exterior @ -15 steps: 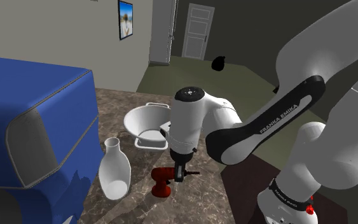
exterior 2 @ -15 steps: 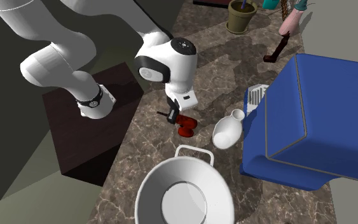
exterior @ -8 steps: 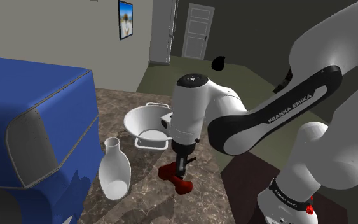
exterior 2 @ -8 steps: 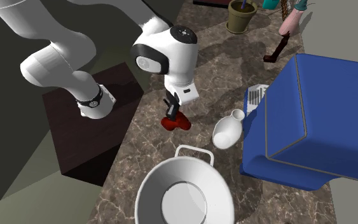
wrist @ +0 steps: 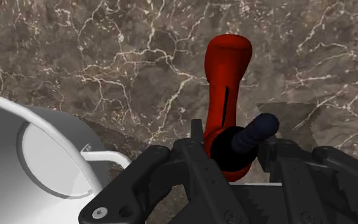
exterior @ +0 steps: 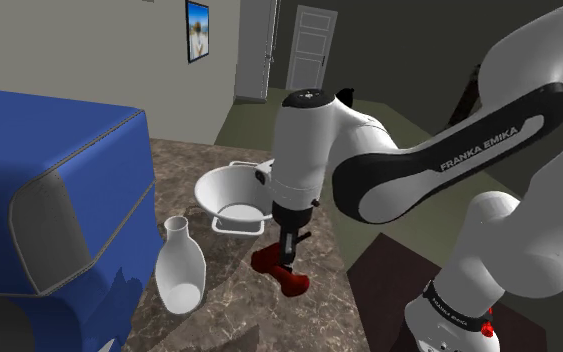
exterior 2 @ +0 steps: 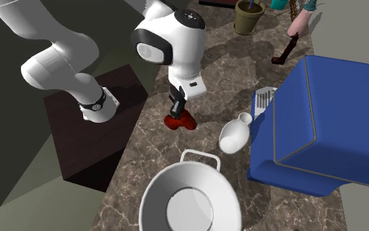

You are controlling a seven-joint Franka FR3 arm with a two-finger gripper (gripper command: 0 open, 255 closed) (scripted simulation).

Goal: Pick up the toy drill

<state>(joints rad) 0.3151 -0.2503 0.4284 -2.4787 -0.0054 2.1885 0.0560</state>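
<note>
The marbled tabletop (exterior: 219,320) is noted, with a white handled basin (exterior: 225,190) near the arm. The hand (exterior: 289,246) is found closed on the body of the red toy drill (wrist: 227,76), which sits directly beneath it, judged just clear of the tabletop. The drill's long axis, along the red grip, runs crosswise to the fingers' closing line; its dark nose (wrist: 255,130) points away from the basin

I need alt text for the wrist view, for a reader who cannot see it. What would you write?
The black gripper clasps a red toy drill between its two fingers, over a brown marble countertop with white veins. A white bowl with a handle stands on the countertop beside the gripper.
</note>
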